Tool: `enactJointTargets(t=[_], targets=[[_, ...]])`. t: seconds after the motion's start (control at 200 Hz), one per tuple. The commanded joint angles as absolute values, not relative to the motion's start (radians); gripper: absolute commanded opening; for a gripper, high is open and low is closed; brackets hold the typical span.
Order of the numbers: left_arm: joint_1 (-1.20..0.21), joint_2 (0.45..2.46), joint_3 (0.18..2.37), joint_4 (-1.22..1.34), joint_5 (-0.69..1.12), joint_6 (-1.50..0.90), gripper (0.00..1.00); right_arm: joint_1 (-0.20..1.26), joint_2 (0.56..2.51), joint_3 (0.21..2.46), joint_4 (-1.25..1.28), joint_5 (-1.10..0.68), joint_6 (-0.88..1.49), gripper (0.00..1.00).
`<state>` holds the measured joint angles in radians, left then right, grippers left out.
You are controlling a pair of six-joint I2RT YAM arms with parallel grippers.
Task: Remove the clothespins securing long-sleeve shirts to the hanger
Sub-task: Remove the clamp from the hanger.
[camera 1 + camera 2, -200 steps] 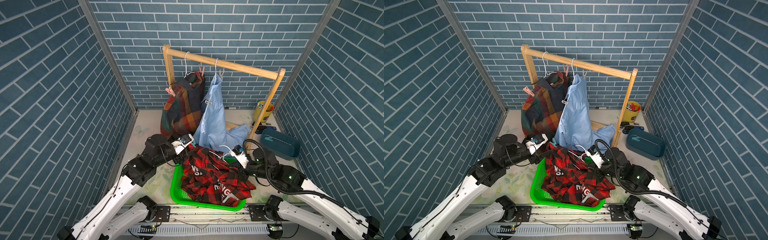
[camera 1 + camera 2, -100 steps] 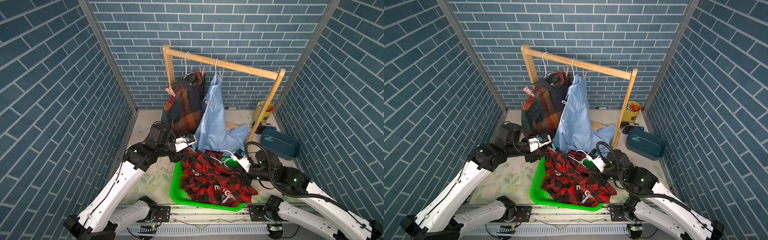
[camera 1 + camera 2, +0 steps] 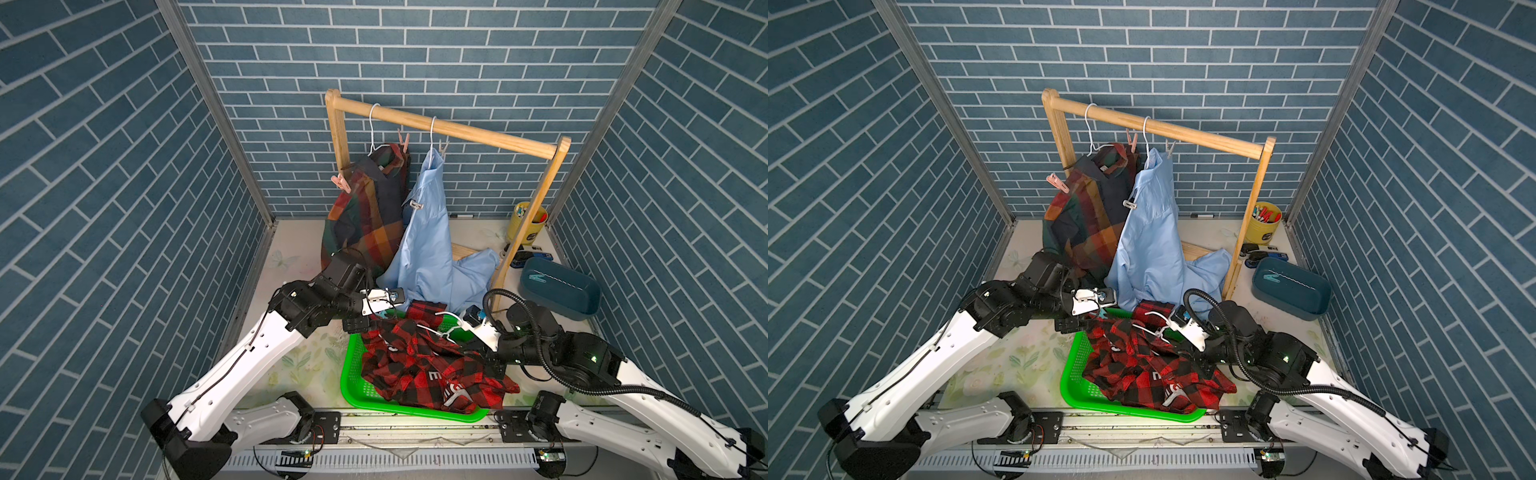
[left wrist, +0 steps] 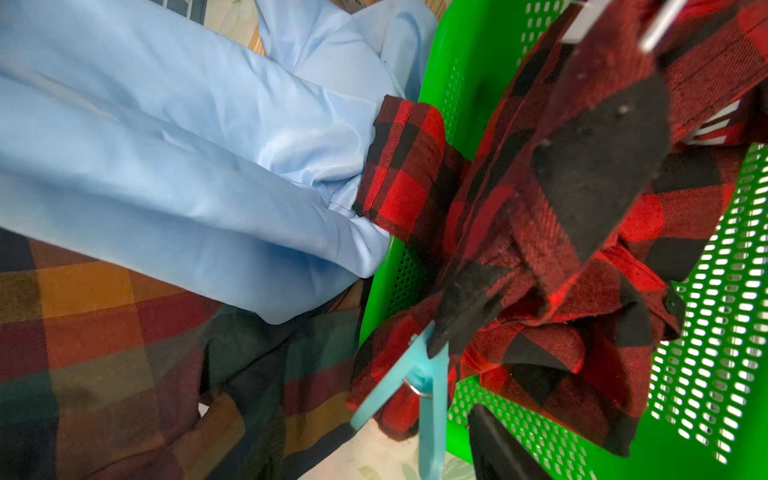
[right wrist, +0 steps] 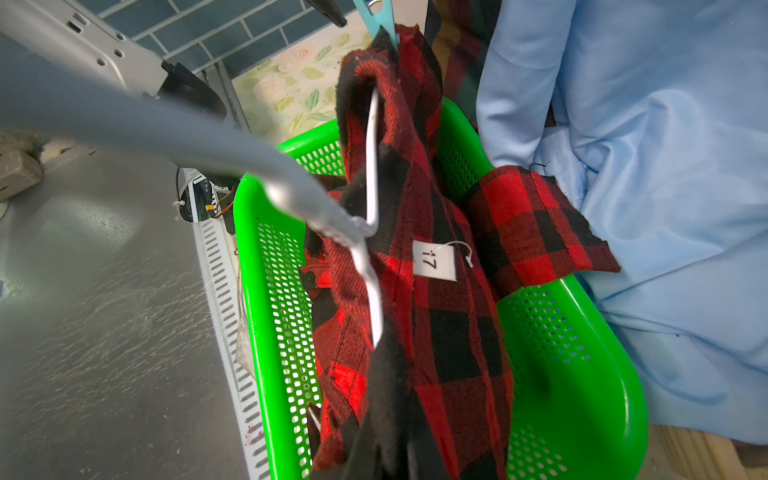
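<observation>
Collared long-sleeve shirts [image 3: 428, 249]: three. White wire hangers [image 5: 370, 291]: three. Plastic spring clothespins [image 4: 424, 368]: two pink, two pale grey-white, two teal-blue. Green perforated plastic basket [image 3: 353, 374]: one. Dark teal bin [image 3: 561, 299]: one.

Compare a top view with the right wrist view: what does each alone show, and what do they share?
Only a top view shows the rack's wooden top bar, the pink clothespins and the teal bin. Only the right wrist view shows the paper tag marked 17. Both show the green basket, the red check shirt and the white hanger.
</observation>
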<state>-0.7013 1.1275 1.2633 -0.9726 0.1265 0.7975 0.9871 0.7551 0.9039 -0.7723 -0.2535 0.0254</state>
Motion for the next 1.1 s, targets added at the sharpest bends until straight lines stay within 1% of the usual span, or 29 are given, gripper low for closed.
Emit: enactJointTargets(t=[0.0, 0.09, 0.445, 0.575, 0.815, 1.095], targets=[[-0.724, 1.105, 1.251, -1.006, 0.075, 0.815, 0.72, 1.005, 0.761, 0.949, -0.81, -0.232, -0.039, 0.0], [-0.733, 1.093, 1.238, -1.003, 0.061, 0.816, 0.71, 1.012, 0.775, 0.956, -0.821, -0.226, -0.049, 0.0], [-0.79, 1.112, 1.243, -1.051, 0.058, 0.81, 0.61, 1.026, 0.781, 0.981, -0.828, -0.232, -0.052, 0.0], [-0.797, 1.118, 1.241, -1.061, 0.066, 0.797, 0.59, 1.029, 0.785, 0.993, -0.844, -0.226, -0.061, 0.0], [-0.806, 1.13, 1.251, -1.077, 0.055, 0.778, 0.46, 1.033, 0.793, 0.994, -0.849, -0.218, -0.069, 0.0], [-0.811, 1.133, 1.248, -1.074, 0.045, 0.777, 0.36, 1.034, 0.794, 0.997, -0.843, -0.218, -0.068, 0.0]])
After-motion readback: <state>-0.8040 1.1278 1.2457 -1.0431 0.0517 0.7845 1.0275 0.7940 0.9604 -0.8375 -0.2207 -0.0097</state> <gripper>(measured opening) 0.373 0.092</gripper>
